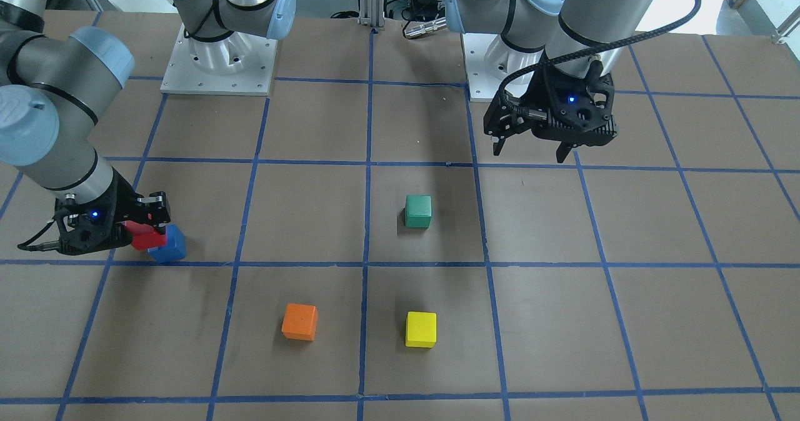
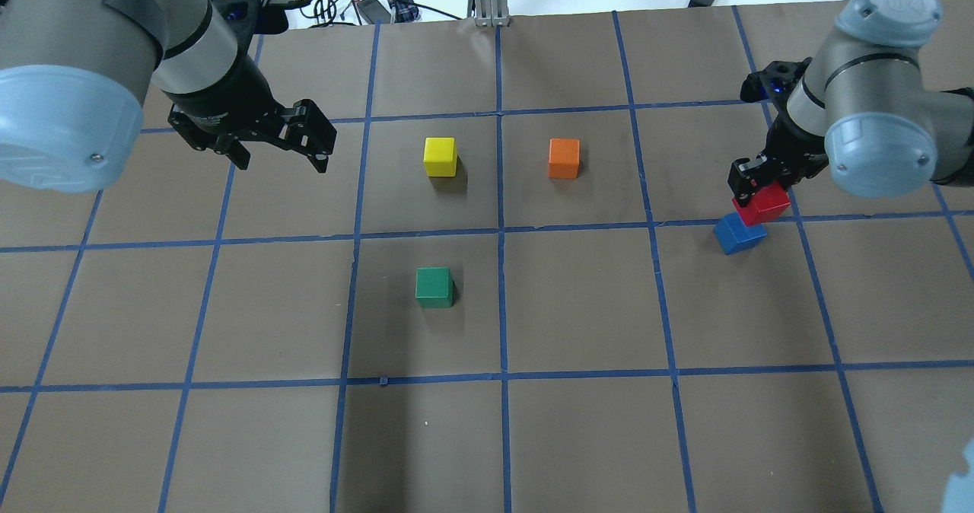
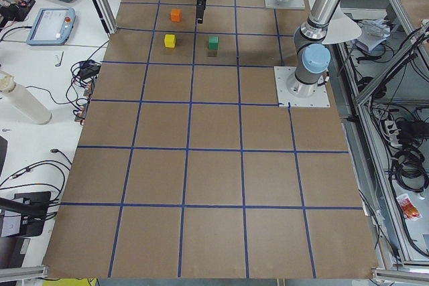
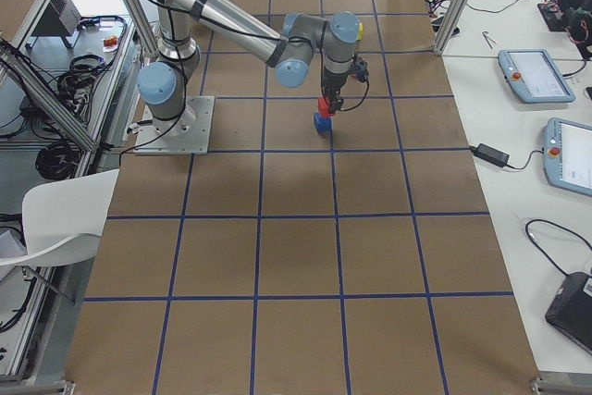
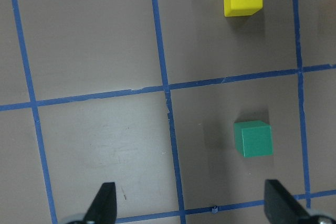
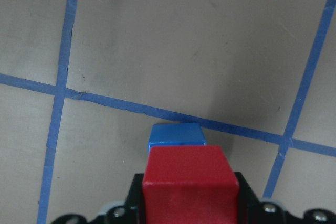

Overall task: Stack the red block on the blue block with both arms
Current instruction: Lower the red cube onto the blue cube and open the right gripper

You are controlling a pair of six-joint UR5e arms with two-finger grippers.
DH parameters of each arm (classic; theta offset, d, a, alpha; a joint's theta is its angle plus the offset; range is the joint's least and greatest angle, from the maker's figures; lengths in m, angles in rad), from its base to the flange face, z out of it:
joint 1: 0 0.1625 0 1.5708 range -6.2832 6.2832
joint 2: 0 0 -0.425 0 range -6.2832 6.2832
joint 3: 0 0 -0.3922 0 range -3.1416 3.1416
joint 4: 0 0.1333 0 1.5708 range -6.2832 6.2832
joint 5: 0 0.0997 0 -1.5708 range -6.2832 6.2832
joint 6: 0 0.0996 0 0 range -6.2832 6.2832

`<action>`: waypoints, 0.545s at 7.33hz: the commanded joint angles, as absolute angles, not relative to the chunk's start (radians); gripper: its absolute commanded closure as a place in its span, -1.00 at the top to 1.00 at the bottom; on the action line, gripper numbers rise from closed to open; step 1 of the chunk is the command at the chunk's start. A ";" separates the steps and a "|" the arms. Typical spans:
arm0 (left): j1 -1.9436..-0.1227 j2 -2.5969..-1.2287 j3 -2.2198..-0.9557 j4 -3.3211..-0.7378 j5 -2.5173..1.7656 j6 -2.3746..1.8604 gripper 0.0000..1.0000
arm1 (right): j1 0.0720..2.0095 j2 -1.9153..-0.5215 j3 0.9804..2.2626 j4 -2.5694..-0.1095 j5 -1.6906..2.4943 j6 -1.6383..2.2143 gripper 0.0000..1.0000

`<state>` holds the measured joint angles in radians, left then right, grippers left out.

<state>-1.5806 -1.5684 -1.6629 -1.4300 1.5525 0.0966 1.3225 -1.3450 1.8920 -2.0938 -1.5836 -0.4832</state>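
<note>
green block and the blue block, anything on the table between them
Nothing. In the overhead view the stretch from the green block to the blue block is bare table, crossed only by blue tape lines.

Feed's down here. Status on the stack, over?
Right gripper shut on red block, above blue block, contact unclear. Left gripper open, empty, hovering apart. Green block, yellow block, orange block well clear.
</note>
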 commanded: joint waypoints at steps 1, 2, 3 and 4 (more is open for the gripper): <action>-1.580 -1.569 -1.663 -1.430 1.551 0.097 1.00 | 1.322 -1.345 1.931 -2.154 -1.580 -0.485 -1.00; -1.580 -1.568 -1.663 -1.430 1.554 0.097 1.00 | 1.322 -1.342 1.931 -2.158 -1.586 -0.501 -1.00; -1.580 -1.569 -1.663 -1.430 1.555 0.097 1.00 | 1.322 -1.342 1.933 -2.155 -1.589 -0.511 -1.00; -1.580 -1.569 -1.663 -1.430 1.555 0.097 1.00 | 1.319 -1.342 1.933 -2.151 -1.591 -0.511 -1.00</action>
